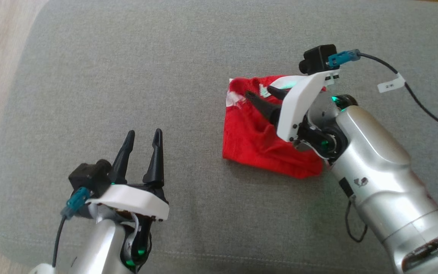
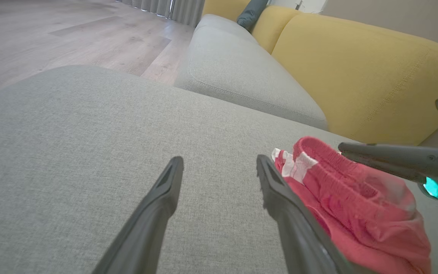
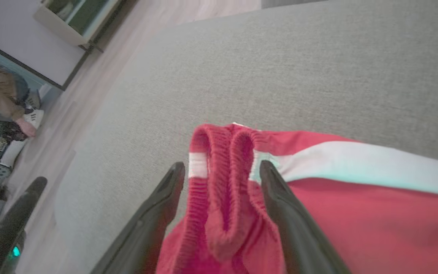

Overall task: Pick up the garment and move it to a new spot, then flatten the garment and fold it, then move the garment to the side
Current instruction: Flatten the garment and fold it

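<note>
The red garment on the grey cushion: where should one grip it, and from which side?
I would grip the ribbed waistband: it stands up as a thick doubled ridge. Come from the robot's right, where the open right end effector straddles it.

I'm in a home, a living room: grey sofa cushions under me, a yellow backrest – wooden floor and curtains beyond.

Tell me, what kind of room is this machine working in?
Probably a home living room: the red garment lies on a grey upholstered seat, a yellow sofa back rises behind it, and wood-plank flooring with curtains shows beyond.
</note>
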Robot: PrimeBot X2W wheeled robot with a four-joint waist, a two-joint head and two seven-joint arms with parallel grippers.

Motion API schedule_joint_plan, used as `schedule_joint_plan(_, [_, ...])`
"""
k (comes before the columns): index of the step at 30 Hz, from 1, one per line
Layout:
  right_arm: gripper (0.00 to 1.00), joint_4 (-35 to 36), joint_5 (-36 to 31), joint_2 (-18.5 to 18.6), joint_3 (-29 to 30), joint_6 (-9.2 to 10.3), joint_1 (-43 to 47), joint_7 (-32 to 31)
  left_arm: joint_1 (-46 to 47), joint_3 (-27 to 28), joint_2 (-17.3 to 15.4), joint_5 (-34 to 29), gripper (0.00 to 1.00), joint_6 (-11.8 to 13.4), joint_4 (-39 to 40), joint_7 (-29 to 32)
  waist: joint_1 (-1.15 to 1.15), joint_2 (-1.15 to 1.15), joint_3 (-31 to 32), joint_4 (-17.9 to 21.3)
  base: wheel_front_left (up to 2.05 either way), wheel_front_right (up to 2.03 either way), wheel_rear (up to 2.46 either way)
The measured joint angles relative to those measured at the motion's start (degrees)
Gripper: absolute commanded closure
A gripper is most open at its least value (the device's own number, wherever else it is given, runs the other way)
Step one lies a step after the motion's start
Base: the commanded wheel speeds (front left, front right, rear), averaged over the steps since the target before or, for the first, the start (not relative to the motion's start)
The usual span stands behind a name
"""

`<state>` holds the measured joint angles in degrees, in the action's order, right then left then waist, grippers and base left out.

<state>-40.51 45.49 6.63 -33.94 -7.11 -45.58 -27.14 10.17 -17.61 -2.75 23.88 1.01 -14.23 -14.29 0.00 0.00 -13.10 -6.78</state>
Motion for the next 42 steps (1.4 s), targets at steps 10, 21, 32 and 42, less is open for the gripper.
schedule_joint_plan(10, [0.00, 2.77, 3.24, -0.62, 0.63, 0.00, -0.23, 10.77, 0.08, -0.11, 0.01, -0.04, 0.00, 0.00, 0.11, -0.01, 0.00, 0.00, 0.90, 2.48, 0.00, 0.00, 0.00])
schedule_joint_plan(21, [0.00, -0.58, -12.10, 2.72, 5.25, 0.00, 1.18, 30.38, 1.97, 0.80, 0.04, -0.71, 0.00, 1.07, -0.24, -0.01, 0.00, 0.00, 4.04, 7.58, 0.00, 0.00, 0.00])
schedule_joint_plan(32, [0.00, 1.94, -25.51, -0.05, 18.01, 0.00, 17.96, 39.63, -2.09, 2.04, 0.04, -2.78, 0.00, 2.21, 2.70, -0.01, 0.00, 0.00, 8.55, 10.94, 0.00, 0.00, 0.00])
schedule_joint_plan(42, [0.00, 14.69, -36.04, -3.05, 28.66, 0.00, 32.34, 40.35, -8.32, 3.46, 0.01, -3.64, 0.00, 3.04, 5.06, 0.00, 0.00, 0.00, 10.13, 10.97, 0.00, 0.00, 0.00])
